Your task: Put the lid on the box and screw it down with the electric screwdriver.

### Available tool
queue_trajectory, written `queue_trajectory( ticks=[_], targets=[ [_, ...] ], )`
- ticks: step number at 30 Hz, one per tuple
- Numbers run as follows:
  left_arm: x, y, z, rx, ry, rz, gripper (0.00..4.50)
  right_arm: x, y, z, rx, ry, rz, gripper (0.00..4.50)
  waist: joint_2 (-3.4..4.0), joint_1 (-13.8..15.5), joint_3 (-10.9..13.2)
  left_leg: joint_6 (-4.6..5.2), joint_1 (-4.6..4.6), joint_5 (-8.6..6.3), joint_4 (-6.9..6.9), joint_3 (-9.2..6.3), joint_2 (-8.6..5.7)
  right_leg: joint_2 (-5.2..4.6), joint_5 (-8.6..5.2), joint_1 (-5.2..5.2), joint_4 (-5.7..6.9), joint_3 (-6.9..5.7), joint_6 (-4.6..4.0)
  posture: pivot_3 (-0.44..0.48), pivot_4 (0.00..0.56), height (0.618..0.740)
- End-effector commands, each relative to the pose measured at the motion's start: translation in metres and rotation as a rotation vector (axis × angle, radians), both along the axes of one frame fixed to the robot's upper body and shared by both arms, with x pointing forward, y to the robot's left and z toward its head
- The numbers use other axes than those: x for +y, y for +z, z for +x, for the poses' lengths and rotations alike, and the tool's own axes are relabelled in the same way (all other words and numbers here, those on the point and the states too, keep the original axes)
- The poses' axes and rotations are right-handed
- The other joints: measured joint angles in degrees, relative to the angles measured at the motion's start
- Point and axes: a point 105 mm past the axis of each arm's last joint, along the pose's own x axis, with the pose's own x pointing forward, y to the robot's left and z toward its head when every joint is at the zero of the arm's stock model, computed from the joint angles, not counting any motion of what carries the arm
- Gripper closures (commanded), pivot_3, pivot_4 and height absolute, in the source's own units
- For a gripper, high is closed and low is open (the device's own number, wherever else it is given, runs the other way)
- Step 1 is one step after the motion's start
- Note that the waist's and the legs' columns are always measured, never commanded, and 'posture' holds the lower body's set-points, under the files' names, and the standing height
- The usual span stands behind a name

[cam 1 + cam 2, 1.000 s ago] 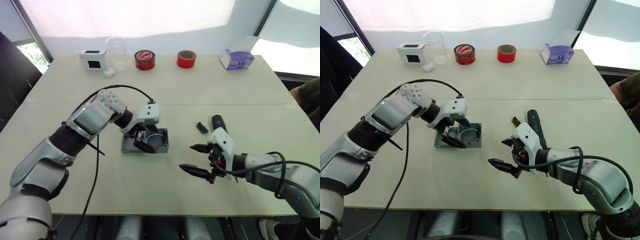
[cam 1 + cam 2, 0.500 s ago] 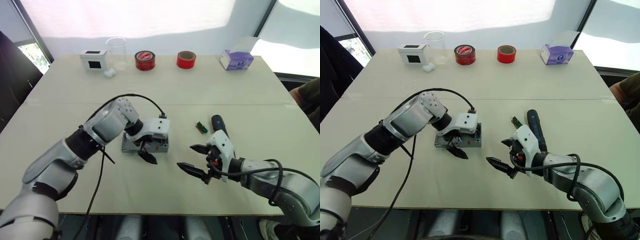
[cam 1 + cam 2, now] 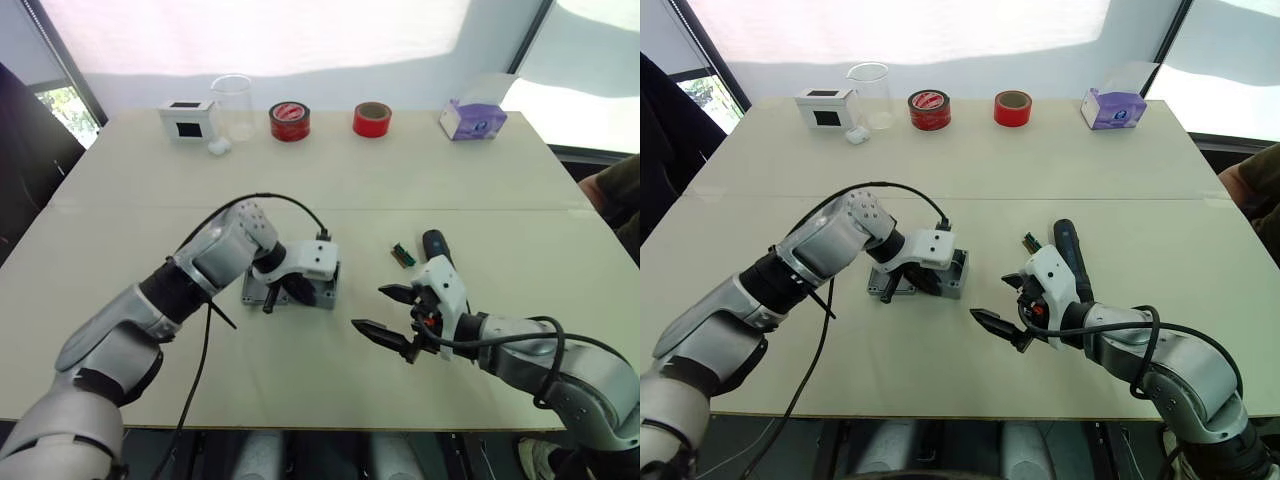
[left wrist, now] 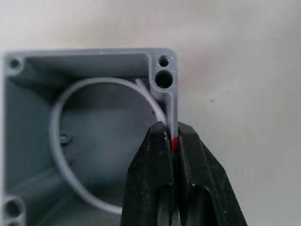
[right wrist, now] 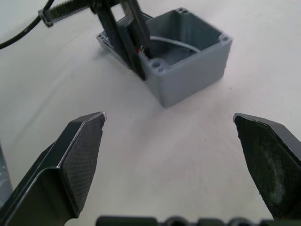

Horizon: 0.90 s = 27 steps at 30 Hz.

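Left claw (image 4: 171,141) astride box (image 4: 94,136) wall.

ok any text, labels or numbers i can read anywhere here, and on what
None can be read.
Red tape roll with the black band: pale marks around it, too small to read.
Purple tissue box: a dark printed mark on its front, too blurred to read.
White box with a black screen: screen blank.
Box: no lettering visible.

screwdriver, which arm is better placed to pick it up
Right. The electric screwdriver lies on the table just behind the right tool, whose fingers are open and empty. The left tool is shut on a wall of the box.
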Motion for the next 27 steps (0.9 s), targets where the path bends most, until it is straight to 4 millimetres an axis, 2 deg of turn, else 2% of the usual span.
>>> queue_trajectory(
  ticks=[1,6,11,13,20,27],
  targets=[
    [-0.003,0.0,-0.002,-0.008,-0.034,-0.008,4.45,0.0,0.007,-0.002,-0.033,0.004,0.007,0.0,-0.01,0.4,0.0,0.0,0.0,0.0,0.01,0.0,0.0,0.0,0.0,0.0,0.0,0.0,0.0,0.0,0.15,0.74],
    [-0.004,0.012,0.005,-0.095,-0.132,-0.027,4.45,-0.001,0.0,-0.009,0.0,0.032,-0.017,0.0,-0.01,0.7,0.0,0.0,-0.01,0.0,0.03,0.0,0.0,0.0,0.0,0.0,0.01,0.0,0.0,0.0,0.15,0.74],
    [-0.007,0.03,0.005,-0.167,-0.383,-0.036,4.45,-0.006,-0.005,-0.022,0.054,0.081,-0.042,0.0,-0.03,0.83,0.02,0.0,-0.03,0.0,0.05,0.0,-0.01,-0.02,0.0,-0.01,0.01,-0.02,0.0,0.0,0.15,0.74],
    [-0.013,0.034,0.004,-0.141,-0.429,-0.041,4.45,-0.008,-0.005,-0.025,0.065,0.092,-0.049,0.0,-0.04,0.85,0.02,0.0,-0.04,0.0,0.05,0.0,-0.02,-0.04,0.0,-0.01,-0.01,-0.04,0.0,0.0,0.15,0.74],
    [-0.033,0.025,0.008,-0.135,-0.56,-0.001,4.45,-0.008,-0.003,-0.03,0.049,0.045,-0.039,0.0,-0.05,0.7,0.03,0.01,-0.03,0.0,0.06,-0.01,-0.03,-0.04,0.0,0.02,-0.01,-0.04,0.0,0.0,0.15,0.74],
    [-0.029,0.007,0.008,-0.109,-0.598,0.056,4.45,-0.007,-0.002,-0.032,0.038,0.007,-0.033,0.0,-0.06,0.6,0.03,0.01,-0.05,0.0,0.06,-0.01,-0.02,-0.02,0.01,-0.04,0.03,-0.02,0.01,0.0,0.15,0.74]
  ],
)
